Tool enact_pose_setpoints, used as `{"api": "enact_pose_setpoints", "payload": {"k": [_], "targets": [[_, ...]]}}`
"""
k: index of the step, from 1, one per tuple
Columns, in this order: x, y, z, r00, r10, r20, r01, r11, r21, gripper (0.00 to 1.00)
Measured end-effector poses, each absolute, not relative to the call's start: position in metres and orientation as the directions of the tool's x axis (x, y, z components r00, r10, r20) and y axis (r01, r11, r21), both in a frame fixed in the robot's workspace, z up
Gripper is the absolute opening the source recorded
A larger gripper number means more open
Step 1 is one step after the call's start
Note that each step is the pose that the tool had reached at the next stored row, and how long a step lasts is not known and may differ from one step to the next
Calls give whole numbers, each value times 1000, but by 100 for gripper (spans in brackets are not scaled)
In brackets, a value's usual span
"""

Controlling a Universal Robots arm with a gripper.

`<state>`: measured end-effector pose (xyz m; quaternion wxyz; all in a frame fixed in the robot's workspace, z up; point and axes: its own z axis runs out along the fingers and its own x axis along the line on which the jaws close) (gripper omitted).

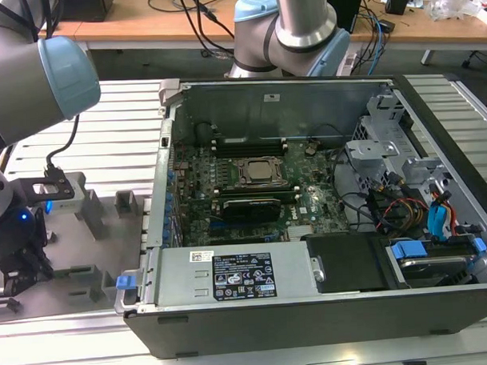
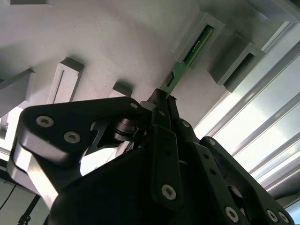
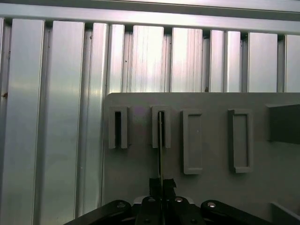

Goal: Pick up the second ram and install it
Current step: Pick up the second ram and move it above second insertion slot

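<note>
The second ram [image 2: 177, 74] is a thin green stick. Its far end sits in a grey slotted holder [image 2: 196, 33] on the grey fixture plate [image 2: 117, 37]. My gripper [image 2: 162, 97] is shut on its near end, with the black fingers pinched against both faces. In the first wrist view the ram [image 3: 160, 145] shows edge-on, running from my gripper [image 3: 161, 183] into the holder [image 3: 161, 126]. In the exterior view my arm [image 1: 32, 86] hangs over the fixture plate [image 1: 78, 252] at the exterior view's left, beside the open computer case [image 1: 172, 201] with its memory slots [image 1: 250, 144].
A neighbouring holder [image 3: 117, 127] has a dark slot, and two rectangular blocks [image 3: 192, 140] stand on the same plate. Ribbed aluminium table [image 3: 56, 117] surrounds it. The CPU socket [image 1: 259, 171] sits mid-board. Another arm's base [image 1: 302, 28] stands behind the case.
</note>
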<state>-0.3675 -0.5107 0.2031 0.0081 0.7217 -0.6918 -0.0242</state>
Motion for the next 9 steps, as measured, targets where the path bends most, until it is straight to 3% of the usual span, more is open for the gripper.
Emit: {"api": "enact_pose_setpoints", "payload": {"k": [9], "targets": [[-368,-511,203,42,-999,-24,-998,-43,45,13]]}}
